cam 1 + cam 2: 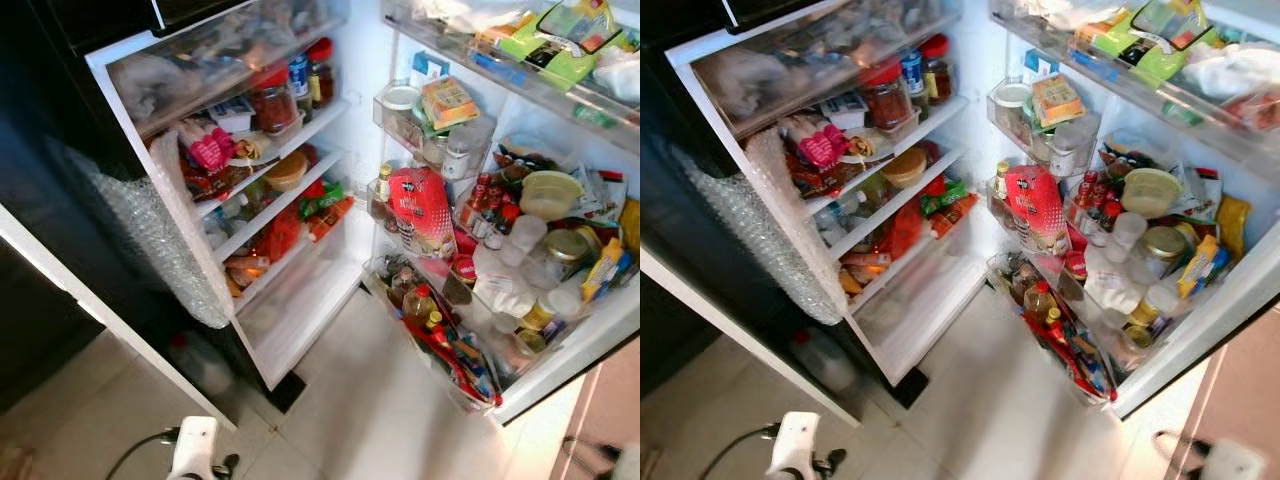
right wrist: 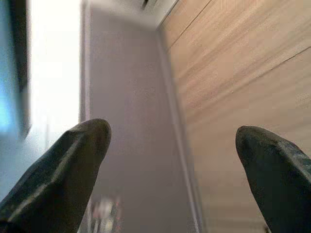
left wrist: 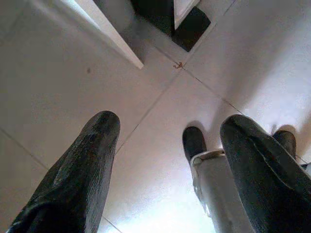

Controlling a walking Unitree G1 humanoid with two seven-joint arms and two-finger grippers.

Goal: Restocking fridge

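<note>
The fridge (image 1: 300, 290) stands open in front of the robot with its door (image 1: 560, 350) swung wide to the right of the shelves, and nearly every space in it is already taken. Neither gripper carries anything to put away: the left gripper (image 3: 165, 165) hangs low over the tiled floor (image 1: 370, 420) with its two fingers spread and empty, and the right gripper (image 2: 172, 170) is likewise spread and empty, pointing along a wooden cabinet front (image 2: 243, 87) beside the fridge. The main risk, as I judge it, is crowding. The door racks are packed with bottles, jars and a red bag (image 1: 420, 212), so a gripper pushing a new item in could tip a neighbour out onto the floor. The same goes for the shelves, where a red-lidded jar (image 1: 272, 100) sits near the front edge of the upper shelf and packets crowd the ones beneath. The only roomy place looks to be the pale bottom shelf (image 1: 300, 305), well below the jar. A sheet of bubble wrap (image 1: 170, 240) hangs over the left wall of the fridge and could snag an arm reaching in from that side. The white device with a cable (image 1: 192, 448) just before the fridge is my own left gripper, hanging above the floor.
</note>
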